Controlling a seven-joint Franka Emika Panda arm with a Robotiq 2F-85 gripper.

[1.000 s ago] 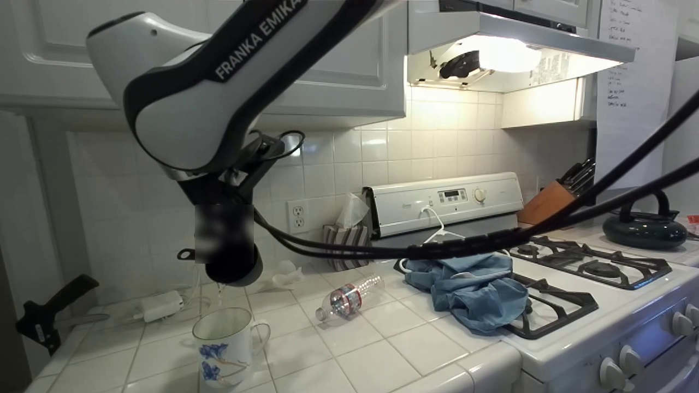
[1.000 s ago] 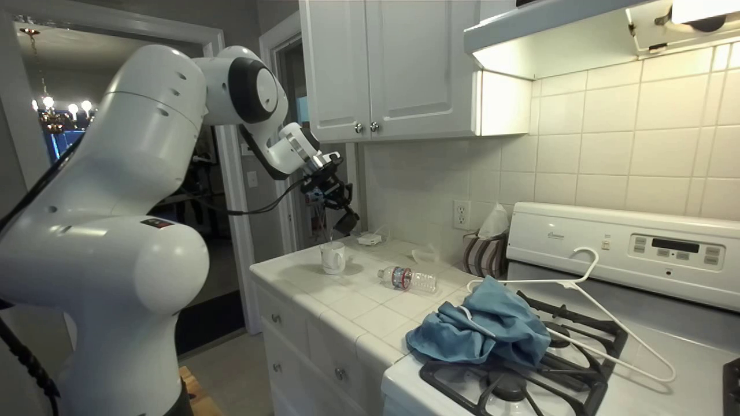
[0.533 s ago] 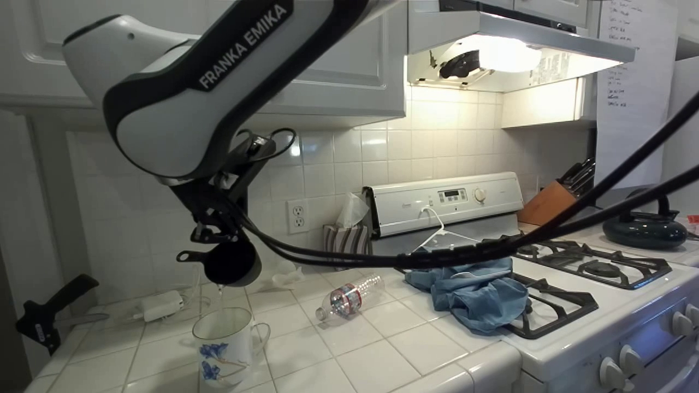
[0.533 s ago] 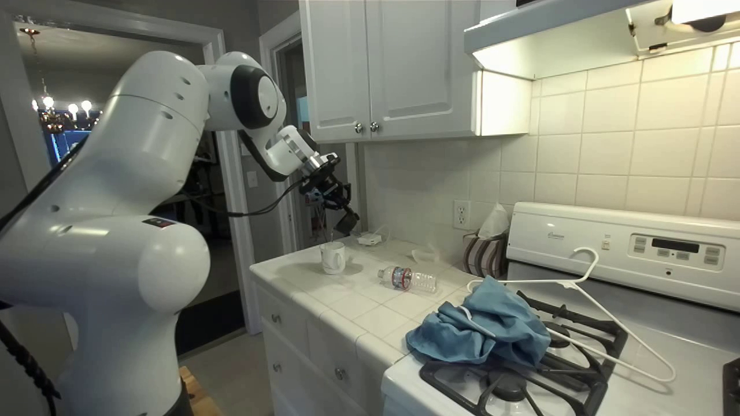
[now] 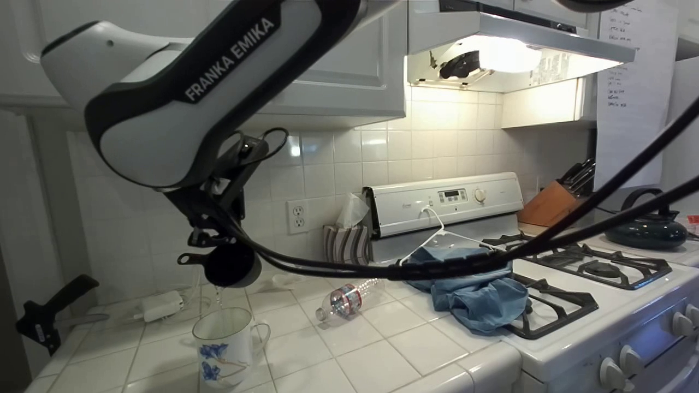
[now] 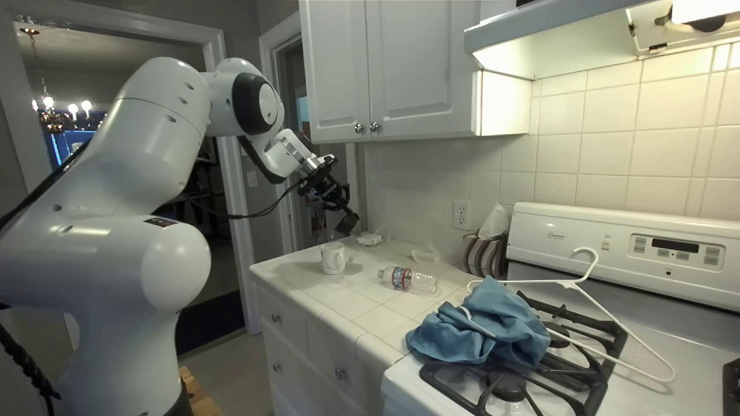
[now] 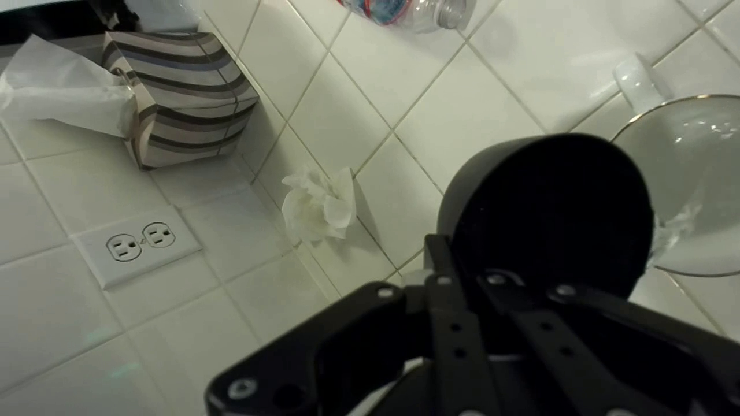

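Note:
My gripper (image 5: 214, 238) is shut on a small black cup (image 5: 232, 266) with a short looped handle. The cup also shows in the wrist view (image 7: 555, 202), with the fingers (image 7: 465, 263) at its wall. The cup is tipped above a white mug with blue flowers (image 5: 224, 349), apart from it. A thin stream of clear liquid (image 5: 219, 297) falls from the cup's lip into the mug. The mug stands upright on the tiled counter, also in an exterior view (image 6: 333, 258). The cup's dark inside hides how much it holds.
A clear plastic bottle (image 5: 347, 299) lies right of the mug. A crumpled tissue (image 7: 319, 205) and a striped tissue box (image 5: 347, 245) stand by the wall. A white adapter (image 5: 159, 305) lies behind left. Blue cloth (image 5: 469, 295) and a hanger lie on the stove. Cabinets hang above.
The arm's upper links have moved down and to the left in an exterior view. The cup stays nearly in place above the mug. The liquid stream looks thinner and more broken than half a second ago.

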